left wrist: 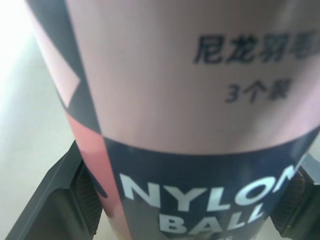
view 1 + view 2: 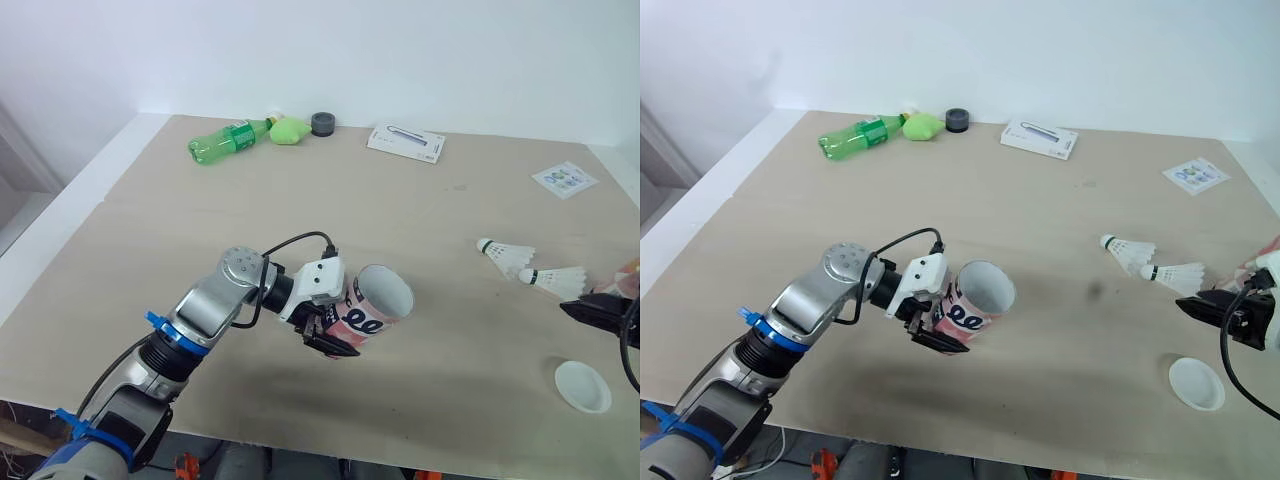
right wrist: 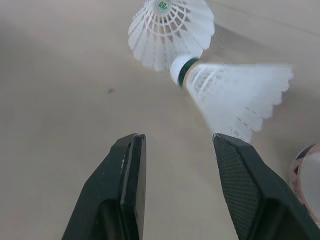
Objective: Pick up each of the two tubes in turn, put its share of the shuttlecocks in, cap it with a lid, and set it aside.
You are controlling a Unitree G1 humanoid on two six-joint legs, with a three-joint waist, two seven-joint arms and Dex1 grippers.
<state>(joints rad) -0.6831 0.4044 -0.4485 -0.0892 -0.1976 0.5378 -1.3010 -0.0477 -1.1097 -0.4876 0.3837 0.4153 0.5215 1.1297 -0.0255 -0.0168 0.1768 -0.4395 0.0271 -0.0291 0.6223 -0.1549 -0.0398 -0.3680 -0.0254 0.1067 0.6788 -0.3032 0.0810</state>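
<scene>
Your left gripper (image 2: 335,338) is clamped across the lower body of a pink and navy tube (image 2: 378,303) printed NYLON BALL. It holds the tube off the table near the near-left middle, tilted, with the open mouth facing right. In the left wrist view the ribbed pads (image 1: 75,200) press both sides of the wall. It is probably thin card, light and easy to crush, so grip it no harder than it takes to hold it.

To the right, two white shuttlecocks lie well apart from the tube. The farther shuttlecock (image 2: 506,255) and the nearer shuttlecock (image 2: 556,281) lie just beside each other, skirts to the right. They should be almost weightless, and the skirts will likely bend, so take each by the firm cork end or low on the skirt.

Your right gripper (image 3: 175,145) hovers just short of the nearer one with its fingers apart and nothing between them. The skirt sits just ahead of one finger.

A white lid (image 2: 583,386) lies flat nearer you. It is thin and likely needs an edge grip. At the right edge, what looks like the second tube (image 3: 307,175) is only partly visible.

The table (image 2: 200,250) is a smooth beige board. Along its far side sit a green bottle (image 2: 226,139), a dark ring (image 2: 322,123), a white box (image 2: 405,142) and a printed card (image 2: 564,179), in front of a plain white wall (image 2: 400,50).
</scene>
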